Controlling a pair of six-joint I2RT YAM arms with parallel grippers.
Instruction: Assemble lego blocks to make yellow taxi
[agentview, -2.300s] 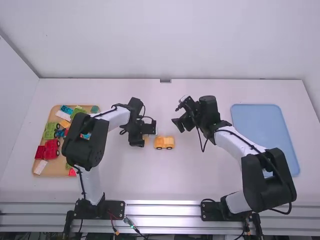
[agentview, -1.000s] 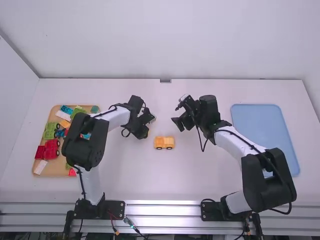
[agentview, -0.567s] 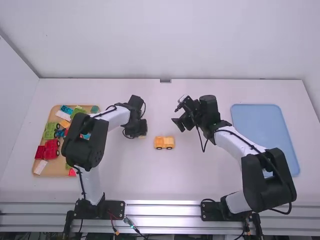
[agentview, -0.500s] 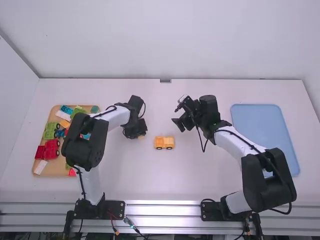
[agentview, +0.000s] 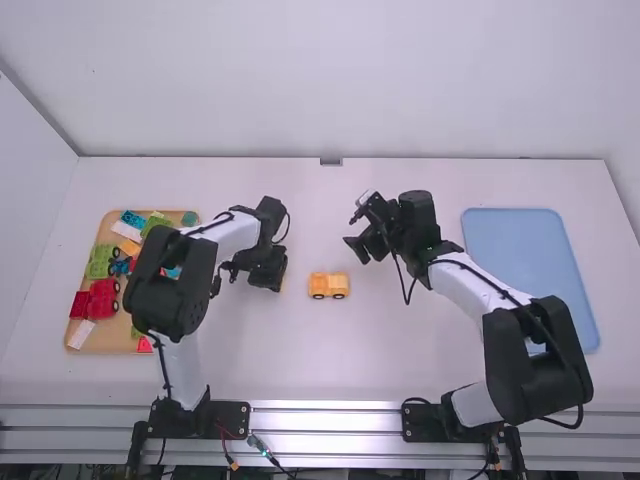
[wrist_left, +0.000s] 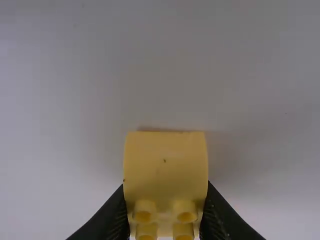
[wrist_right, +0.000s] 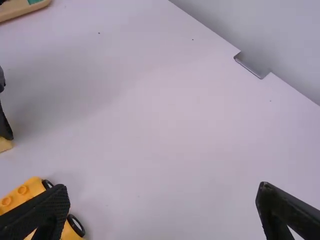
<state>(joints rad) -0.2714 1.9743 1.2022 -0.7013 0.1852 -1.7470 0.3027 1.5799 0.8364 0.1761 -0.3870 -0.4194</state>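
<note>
Yellow taxi (agentview: 328, 285): in the high view, the unfinished body stands on its wheels on the worktop (agentview: 400, 365), between the arms and apart from both, probably so that either can get at it.
Parts tray (agentview: 112, 335): at the left, beside and partly behind the left arm (agentview: 168, 285); its coloured pieces (agentview: 103, 298) lie within that arm's easy reach, which suits picking.
Blue tray (agentview: 520, 240): at the far right, partly behind the right arm (agentview: 535, 345), perhaps meant for the finished model.
Left claw (wrist_left: 165, 200): in the left wrist view, clamped on a yellow block (wrist_left: 165, 167) by two opposite sides, a grip that should resist twisting. Whether the block touches the worktop, I cannot tell.
Studs (wrist_left: 185, 212): free of the fingers, so the grip leaves them uncovered; the next move likely calls for letting go of the block on the worktop, beside the body, not yet for pressing, where a skewed push could tip or slide the car.
Right claw (wrist_right: 162, 200): in the right wrist view, fingers wide apart with nothing between them, near the taxi body, well placed to steady it.
Wheels (wrist_right: 76, 225): black, under the body; without a steadying hold, it could roll.
</note>
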